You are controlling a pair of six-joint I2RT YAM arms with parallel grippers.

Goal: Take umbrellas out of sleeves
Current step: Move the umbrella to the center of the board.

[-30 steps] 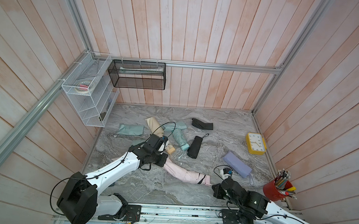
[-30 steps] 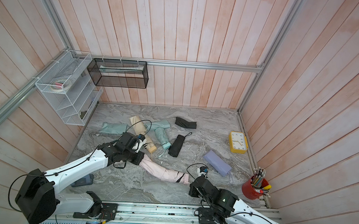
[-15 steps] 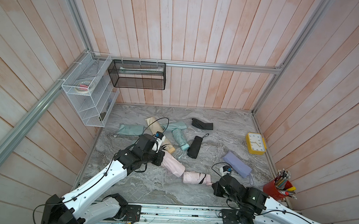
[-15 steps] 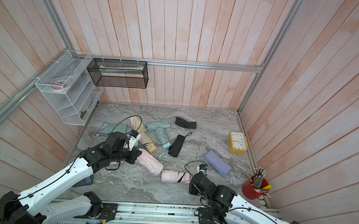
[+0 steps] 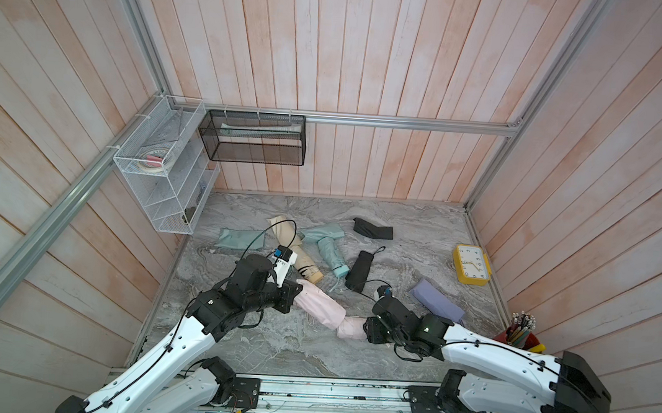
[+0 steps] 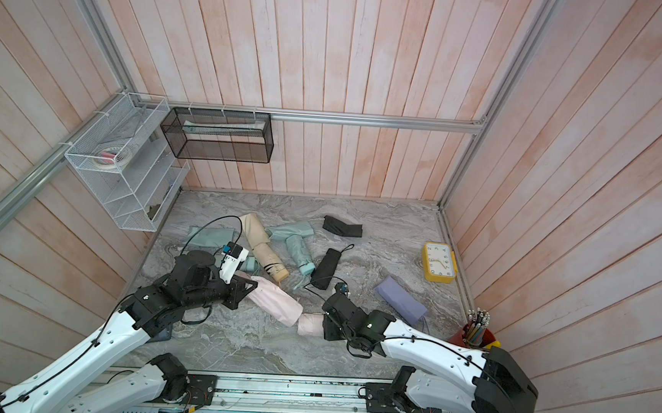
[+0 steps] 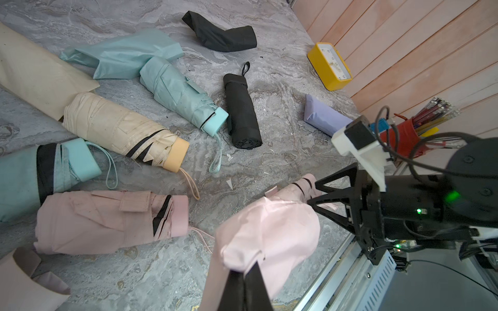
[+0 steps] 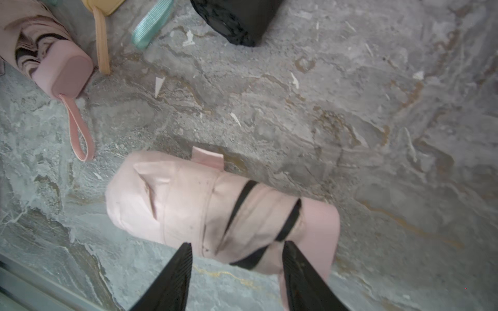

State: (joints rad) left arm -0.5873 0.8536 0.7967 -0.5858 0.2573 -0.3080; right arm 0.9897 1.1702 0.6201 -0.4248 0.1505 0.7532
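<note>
The pink umbrella [image 8: 188, 204] — straddled by the half-spread right gripper [image 8: 237, 243], at the mouth of the pink sleeve [image 7: 269, 231] pinched in the left gripper [image 7: 242, 269] — could be snagged and dragged on withdrawal.

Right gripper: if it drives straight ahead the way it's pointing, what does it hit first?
The pink umbrella: its handle end sits right at the open fingertips of the right gripper. Whether it lies between or just beneath them is unclear. Past it, probably the pink sleeve.
</note>
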